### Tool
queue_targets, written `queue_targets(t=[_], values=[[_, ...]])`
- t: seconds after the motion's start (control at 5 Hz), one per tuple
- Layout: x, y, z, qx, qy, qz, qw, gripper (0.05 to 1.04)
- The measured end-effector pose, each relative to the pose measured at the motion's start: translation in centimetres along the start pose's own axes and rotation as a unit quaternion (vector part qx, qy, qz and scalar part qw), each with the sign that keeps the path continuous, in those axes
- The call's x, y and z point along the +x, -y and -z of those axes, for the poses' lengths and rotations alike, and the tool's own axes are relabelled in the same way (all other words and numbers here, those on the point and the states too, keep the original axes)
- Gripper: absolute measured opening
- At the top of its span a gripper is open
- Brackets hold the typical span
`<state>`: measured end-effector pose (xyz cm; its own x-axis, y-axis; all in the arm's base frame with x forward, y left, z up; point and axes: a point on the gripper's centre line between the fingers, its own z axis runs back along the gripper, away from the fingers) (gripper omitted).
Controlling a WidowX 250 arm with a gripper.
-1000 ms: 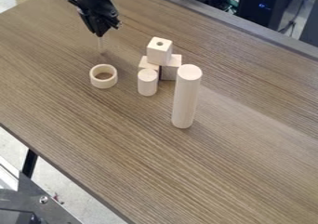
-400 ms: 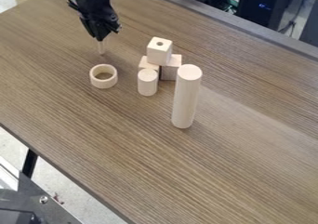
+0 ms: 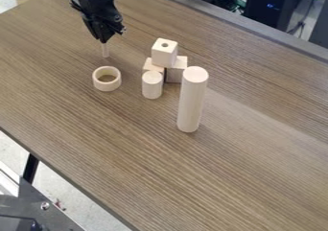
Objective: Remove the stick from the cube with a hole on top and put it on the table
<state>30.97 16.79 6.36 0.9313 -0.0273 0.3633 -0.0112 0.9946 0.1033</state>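
1. The gripper (image 3: pixel 104 39) hangs over the tabletop (image 3: pixel 256 167) near its upper-left edge, pointing down, its fingers pinched together on the stick's upper end. Such a grip leaves the lower end free to meet the wood first.
2. The stick (image 3: pixel 106 51) is upright beneath it, clear of the cube and just behind the ring. Whether its foot touches the tabletop I cannot tell. Held upright, it suits a straight lift from a hole and, I judge, a straight lowering too; let go on so thin a foot, it may well topple or roll.
3. The ring (image 3: pixel 107 87) lies flat, opening up, on the lower-left edge's side of the stick — near enough to be nudged if the stick falls that way.
4. The peg (image 3: pixel 152 87) stands on end just in front of the blocks, steady on its flat base.
5. The left block (image 3: pixel 152 64) and the right block (image 3: pixel 178 73) form a base; the cube (image 3: pixel 165 55) sits across them, hole upward and bare. The removal looks done, leaving only the setting down and release.
6. The pillar (image 3: pixel 191 103) stands tall, nearest the tabletop's middle, well apart from the stick — a sensible distance, since a knock could tip it.
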Motion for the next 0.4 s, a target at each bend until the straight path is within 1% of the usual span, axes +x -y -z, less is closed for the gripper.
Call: queue_targets(t=[0.2,0.4], values=[[-0.10,0.04,0.12,-0.003,-0.005,-0.002,1.0000,0.332],[-0.15,0.06,0.22,-0.004,-0.007,-0.002,1.0000,0.645]])
